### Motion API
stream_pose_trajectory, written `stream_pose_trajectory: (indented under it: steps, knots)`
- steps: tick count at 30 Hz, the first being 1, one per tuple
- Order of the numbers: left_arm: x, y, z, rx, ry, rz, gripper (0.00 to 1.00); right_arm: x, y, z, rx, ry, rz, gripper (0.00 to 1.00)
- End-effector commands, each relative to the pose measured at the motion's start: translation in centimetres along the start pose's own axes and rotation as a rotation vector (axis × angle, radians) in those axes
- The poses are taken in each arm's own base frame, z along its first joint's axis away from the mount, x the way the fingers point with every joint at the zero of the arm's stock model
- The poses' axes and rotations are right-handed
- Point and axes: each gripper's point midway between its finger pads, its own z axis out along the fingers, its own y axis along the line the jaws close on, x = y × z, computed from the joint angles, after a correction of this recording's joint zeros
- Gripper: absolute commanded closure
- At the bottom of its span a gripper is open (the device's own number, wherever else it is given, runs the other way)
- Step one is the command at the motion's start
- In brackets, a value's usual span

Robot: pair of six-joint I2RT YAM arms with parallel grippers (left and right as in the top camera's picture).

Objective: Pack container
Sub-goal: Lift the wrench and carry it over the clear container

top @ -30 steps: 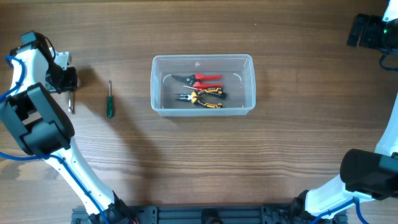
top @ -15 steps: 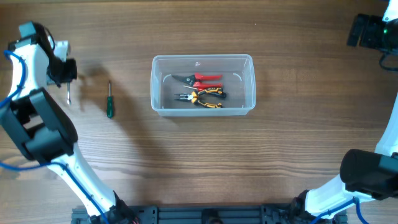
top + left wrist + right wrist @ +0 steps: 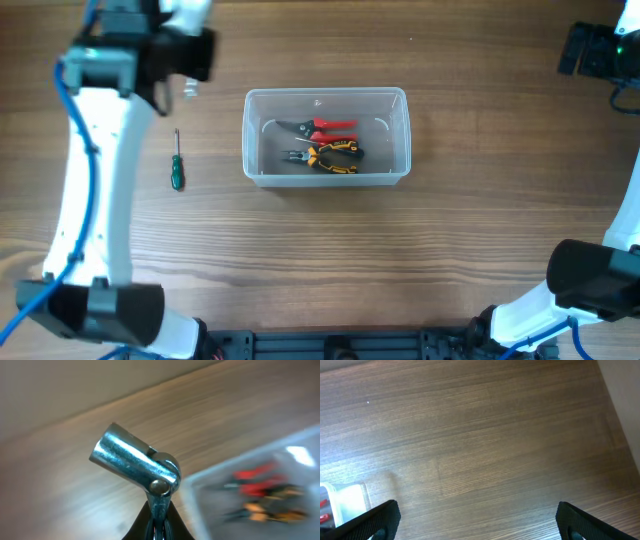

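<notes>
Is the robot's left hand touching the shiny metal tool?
Touching. The left wrist view shows the metal tool pinched between the fingers of the left gripper.

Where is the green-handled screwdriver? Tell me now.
Overhead view: the green-handled screwdriver lies on the table's left side, left of the container, near the left claw, which grips a metal tool.

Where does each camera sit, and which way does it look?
Overhead: above the table, looking straight down on container, screwdriver, left arm, right arm.
Left wrist: on the left gripper, looking past its gripped metal tool toward the container.
Right wrist: on the open right gripper, facing table; fingers show.
Shared: all three show the container.
</notes>
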Motion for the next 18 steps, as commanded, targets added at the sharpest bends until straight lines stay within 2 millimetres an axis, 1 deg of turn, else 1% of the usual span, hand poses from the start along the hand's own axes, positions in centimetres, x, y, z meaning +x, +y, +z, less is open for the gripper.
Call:
stream_pose_trajectory:
  steps: [1, 3, 5, 7, 9, 11, 14, 18]
  knots:
    - [-1.5, -7.8, -0.5, 0.173, -0.037, 0.161, 0.96, -0.1, 0.3, -0.4, -0.009, -0.012, 0.015, 0.0]
    - [-1.3, -10.7, -0.2, 0.222, -0.026, 0.248, 0.96, -0.1, 0.3, -0.4, -0.009, -0.012, 0.015, 0.0]
    - [-1.2, -13.1, 0.1, 0.26, -0.021, 0.315, 0.96, -0.1, 0.3, -0.4, -0.009, -0.012, 0.015, 0.0]
    - [-0.7, -15.2, 1.1, 0.296, -0.008, 0.398, 0.96, -0.1, 0.3, -0.4, -0.009, -0.012, 0.015, 0.0]
    - [-0.3, -16.3, 2.1, 0.316, 0.01, 0.442, 0.96, -0.1, 0.3, -0.4, -0.009, -0.012, 0.015, 0.0]
    - [0.2, -17.0, 3.6, 0.341, 0.034, 0.447, 0.96, -0.1, 0.3, -0.4, -0.009, -0.012, 0.015, 0.0]
    - [1.6, -18.2, 6.1, 0.411, 0.075, 0.476, 0.96, -0.1, 0.3, -0.4, -0.009, -0.012, 0.015, 0.0]
    - [3.4, -18.8, 10.1, 0.439, 0.142, 0.477, 0.96, -0.1, 0.3, -0.4, -0.009, -0.012, 0.015, 0.0]
